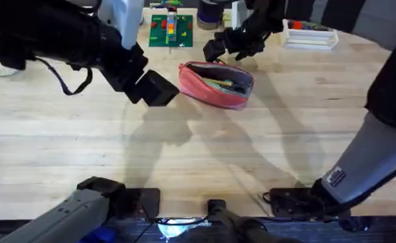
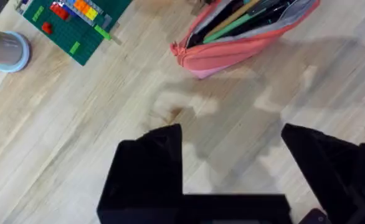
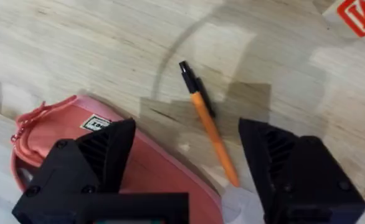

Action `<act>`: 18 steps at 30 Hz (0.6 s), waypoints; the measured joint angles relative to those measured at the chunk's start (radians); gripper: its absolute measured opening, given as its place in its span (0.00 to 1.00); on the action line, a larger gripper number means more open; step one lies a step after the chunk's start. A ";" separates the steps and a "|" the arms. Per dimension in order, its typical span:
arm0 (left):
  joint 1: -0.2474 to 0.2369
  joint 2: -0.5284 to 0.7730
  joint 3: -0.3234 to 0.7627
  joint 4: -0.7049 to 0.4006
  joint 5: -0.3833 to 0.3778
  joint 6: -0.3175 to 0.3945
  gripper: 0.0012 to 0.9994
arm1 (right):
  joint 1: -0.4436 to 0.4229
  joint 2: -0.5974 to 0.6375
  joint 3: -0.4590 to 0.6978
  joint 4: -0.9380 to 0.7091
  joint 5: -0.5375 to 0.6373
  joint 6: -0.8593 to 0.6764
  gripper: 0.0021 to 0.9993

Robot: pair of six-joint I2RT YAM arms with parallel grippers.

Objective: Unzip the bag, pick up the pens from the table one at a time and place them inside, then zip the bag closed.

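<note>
1. Bag (image 1: 216,84) unzipped on desk (image 1: 184,155), green pen inside.
2. Orange pen (image 3: 208,121) on desk beside bag, under right fingers (image 3: 189,165), wide open, empty.
3. Left fingers (image 2: 232,168) open, empty.
4. Risk: pinching bag fabric, pen rolling off.

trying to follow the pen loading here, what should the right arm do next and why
Probably lower the right gripper and close on the orange pen. Its fingers are open with the pen lying on the table between them, just beside the pink bag, which is already unzipped with pens inside. The left gripper is open, off to the side.
</note>
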 joint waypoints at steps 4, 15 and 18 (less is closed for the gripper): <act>0.000 0.000 0.000 0.000 0.000 0.000 0.99 | -0.004 0.000 0.000 -0.001 0.000 0.000 0.98; 0.000 0.000 0.000 0.000 0.000 0.000 0.99 | -0.024 0.068 0.000 0.025 0.008 0.001 1.00; 0.000 0.000 0.000 0.000 0.000 0.000 1.00 | -0.024 0.068 0.002 0.025 0.007 0.002 1.00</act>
